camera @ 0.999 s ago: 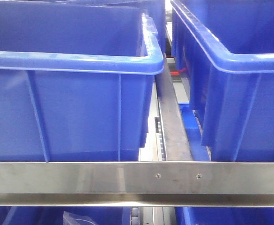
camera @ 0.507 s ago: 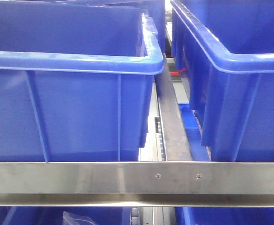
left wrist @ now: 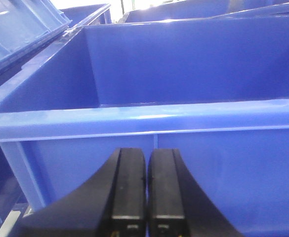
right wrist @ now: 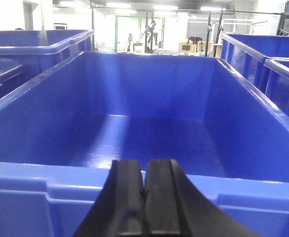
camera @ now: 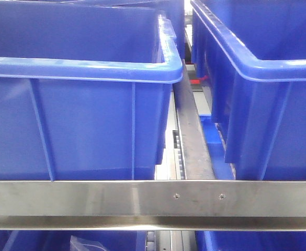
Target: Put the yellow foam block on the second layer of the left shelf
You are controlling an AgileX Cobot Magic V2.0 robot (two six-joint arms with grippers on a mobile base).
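Observation:
The yellow foam block is out of view in every frame. In the left wrist view my left gripper (left wrist: 146, 150) is shut with nothing between its black fingers, just in front of the outer wall of a blue bin (left wrist: 134, 121). In the right wrist view my right gripper (right wrist: 144, 163) is shut and empty too, level with the near rim of another blue bin (right wrist: 45, 175) whose floor is bare. Neither gripper shows in the front view.
The front view has two blue bins (camera: 90, 68) (camera: 268, 73) side by side on a shelf behind a steel rail (camera: 153, 198), with a metal divider (camera: 192, 136) between them. More blue bins (right wrist: 40, 42) stand around, and a lower level holds a plastic bag (camera: 87, 244).

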